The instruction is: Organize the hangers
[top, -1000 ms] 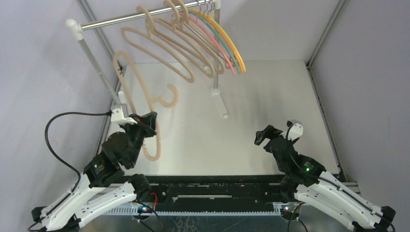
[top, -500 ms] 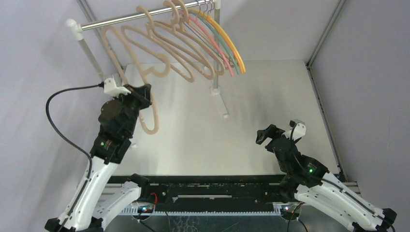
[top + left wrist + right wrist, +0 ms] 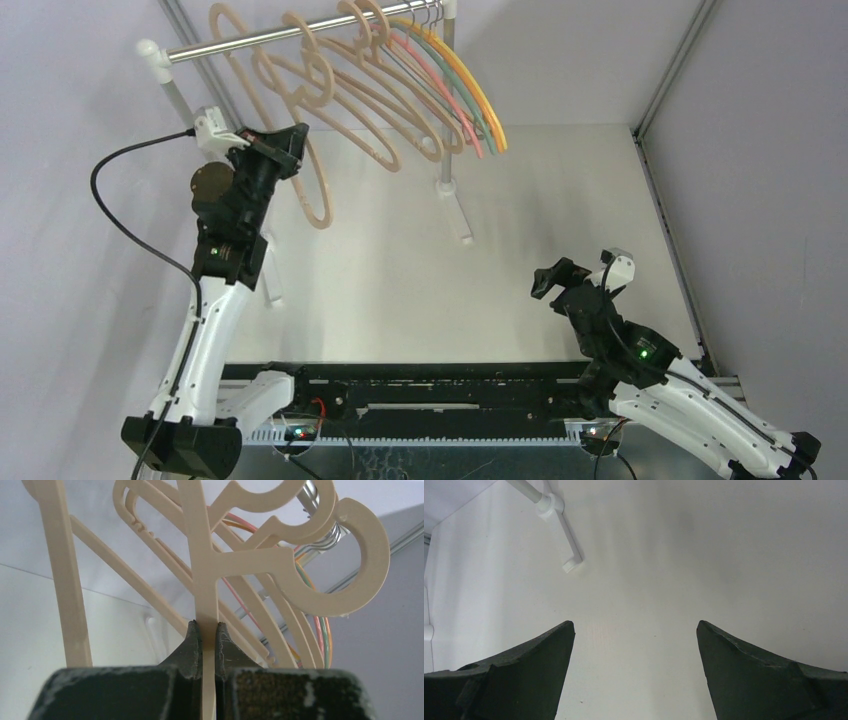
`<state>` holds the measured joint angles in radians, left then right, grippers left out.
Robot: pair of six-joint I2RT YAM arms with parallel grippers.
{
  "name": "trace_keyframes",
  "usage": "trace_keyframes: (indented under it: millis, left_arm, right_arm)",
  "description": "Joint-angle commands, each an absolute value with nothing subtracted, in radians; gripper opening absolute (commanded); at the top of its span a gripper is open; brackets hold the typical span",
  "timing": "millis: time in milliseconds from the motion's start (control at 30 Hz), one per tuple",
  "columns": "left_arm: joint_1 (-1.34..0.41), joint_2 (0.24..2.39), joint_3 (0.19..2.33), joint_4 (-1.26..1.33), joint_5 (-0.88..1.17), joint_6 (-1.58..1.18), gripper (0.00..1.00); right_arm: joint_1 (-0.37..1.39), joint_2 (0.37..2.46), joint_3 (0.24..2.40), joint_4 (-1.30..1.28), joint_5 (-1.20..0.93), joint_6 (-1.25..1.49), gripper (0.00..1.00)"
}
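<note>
My left gripper point(image 3: 290, 142) is shut on a thick tan hanger point(image 3: 318, 200) and holds it up high, just in front of the silver rail point(image 3: 230, 42). In the left wrist view the fingers point(image 3: 192, 640) clamp the hanger's straight bar point(image 3: 205, 580). Its open C-shaped hook point(image 3: 370, 555) is close to the rail. Other tan hangers point(image 3: 400, 130) hang on the rail. Thin pink, green, yellow and orange hangers point(image 3: 480, 105) hang to their right. My right gripper point(image 3: 548, 282) is open and empty, low over the table; its jaws stand wide apart point(image 3: 634, 630).
The rack's left white post point(image 3: 185, 110) stands beside my left arm. Its right post foot point(image 3: 462, 225) lies on the table's middle, also shown in the right wrist view point(image 3: 566, 550). Grey walls close in the left, back and right.
My left arm has raised the tan hanger from well above the table up and back to the rail. The right arm has barely moved.
</note>
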<state>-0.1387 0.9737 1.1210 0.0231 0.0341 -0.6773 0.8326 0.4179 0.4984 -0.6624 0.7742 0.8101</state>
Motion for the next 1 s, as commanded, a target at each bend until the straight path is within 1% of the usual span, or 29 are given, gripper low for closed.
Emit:
trace_keyframes:
  millis: [0,267,467,633,967]
  left_arm:
    - [-0.087,1.003,1.186,0.164,0.125,-0.78,0.0]
    - [0.002,1.063,1.156,0.314,0.176,-0.917,0.0]
    - [0.027,1.106,1.169,0.352,0.166,-0.966,0.0]
    - [0.056,1.136,1.173,0.369,0.116,-1.012,0.0]
    - [0.083,1.252,1.276,0.404,0.124,-1.078,0.0]
  right_arm:
    - [0.825,0.424,0.538,-0.666,0.795,0.817,1.0]
    - [0.825,0.456,0.55,-0.672,0.798,0.829,1.0]
    - [0.824,0.471,0.553,-0.665,0.799,0.829,1.0]
    - [0.824,0.495,0.562,-0.664,0.794,0.828,1.0]
    - [0.824,0.523,0.562,-0.699,0.794,0.861,1.0]
